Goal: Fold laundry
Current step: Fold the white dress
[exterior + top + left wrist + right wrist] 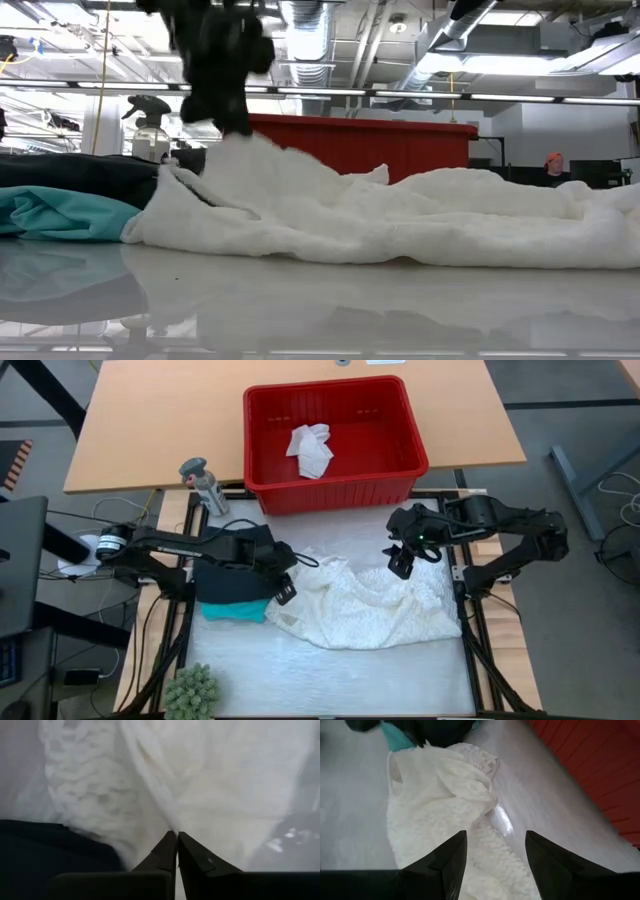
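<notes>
1. High view, looking straight down: white lace garment [375, 605] spread in loose folds across the middle of the pale work mat [330, 670], just in front of the red plastic basket [335, 485].
2. Left gripper [284, 589] at the garment's left edge, fingers pinched tight on a fold of the white fabric; left wrist view confirms the two dark fingertips [170, 845] pressed together with a ridge of cloth [150, 785] caught between them.
3. Right gripper [400, 563] at the garment's upper right edge, near the basket's front wall, jaws spread wide and holding nothing; right wrist view shows both fingers [451, 851] apart above the lace [440, 795].
4. Teal garment [235, 610] folded at the mat's left side, partly under a black garment [232, 575], both touching the white garment's left edge.
5. Small crumpled white cloth [311, 450] lying inside the basket.
6. Grey spray bottle [203, 484] upright to the left of the basket; fuzzy green plant [192, 693] at the mat's near left corner.
7. Low view: white garment [420, 220] heaped across the table, its left part lifted into a peak under the dark gripper [228, 95], teal cloth [60, 215] at far left, red basket [390, 145] behind.
</notes>
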